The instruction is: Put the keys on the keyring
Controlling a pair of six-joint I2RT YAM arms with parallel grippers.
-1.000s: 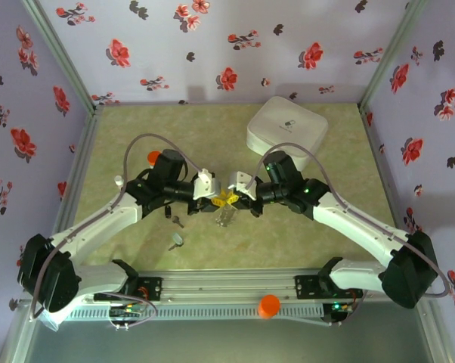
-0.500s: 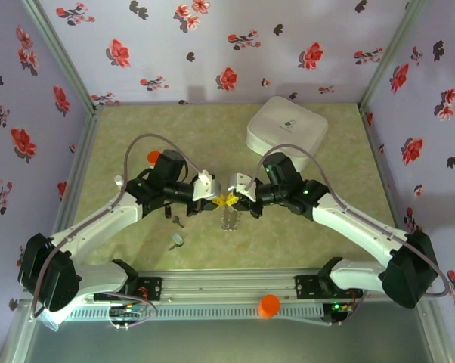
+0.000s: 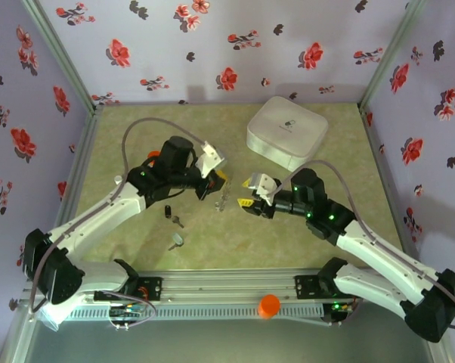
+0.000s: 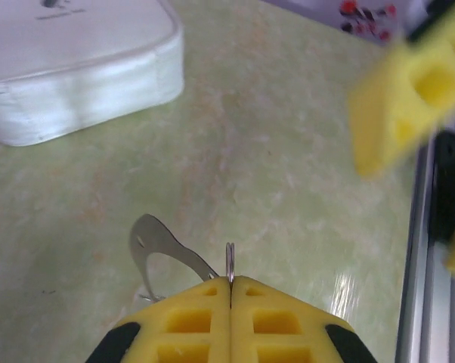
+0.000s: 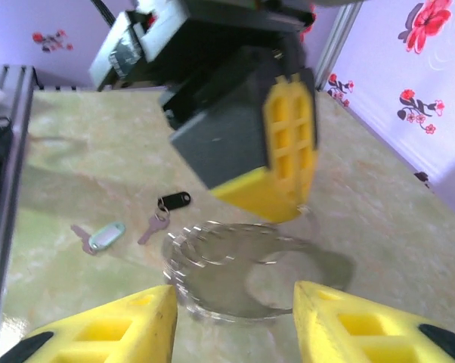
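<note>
Left wrist: keyring [image 4: 230, 264] inside left gripper [image 4: 230, 286]

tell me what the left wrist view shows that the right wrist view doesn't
Left wrist: the white box on the table. Right wrist: the two keys lying on the table beyond the grippers. Both: the left gripper shut on the keyring, the right gripper, open, and the green table surface.
</note>
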